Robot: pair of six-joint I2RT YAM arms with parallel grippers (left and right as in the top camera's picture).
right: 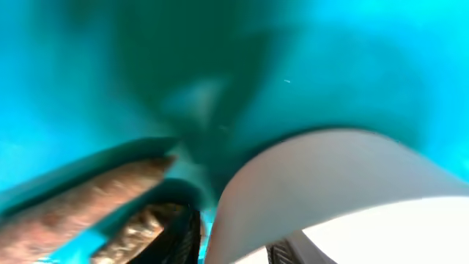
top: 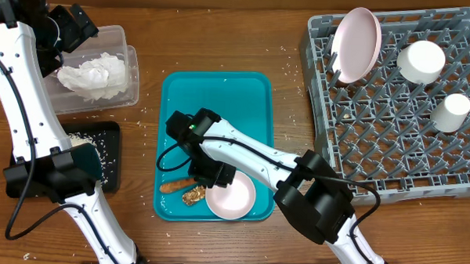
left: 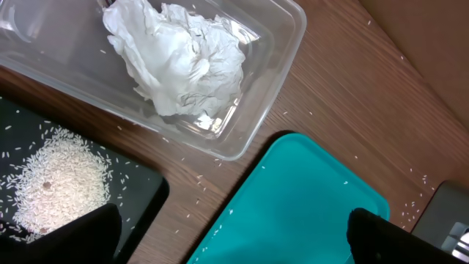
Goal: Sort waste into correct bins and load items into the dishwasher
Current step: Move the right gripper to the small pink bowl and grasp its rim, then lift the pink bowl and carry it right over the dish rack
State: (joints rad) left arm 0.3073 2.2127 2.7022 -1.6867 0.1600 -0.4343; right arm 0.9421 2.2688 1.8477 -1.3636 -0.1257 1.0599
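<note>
A white bowl (top: 231, 196) sits at the front of the teal tray (top: 221, 92). My right gripper (top: 218, 177) straddles its rim, one finger outside and one inside, and a thin gap still shows beside the outer finger (right: 187, 235). In the right wrist view the bowl (right: 330, 183) fills the lower right. An orange-brown strip (top: 174, 186) and a golden scrap (top: 192, 196) lie just left of it. My left gripper (left: 234, 235) hangs open and empty high up by the clear tub. A crumpled napkin (top: 92, 74) lies in the clear tub (top: 124, 42), and rice (left: 62, 183) lies in the black tray (top: 109, 155).
The grey dish rack (top: 391, 145) at the right holds an upright plate (top: 357, 44), a bowl (top: 422, 60) and a cup (top: 455, 111). Loose rice grains dot the wood around the tray and bins. My left arm's white links cross the table's left side.
</note>
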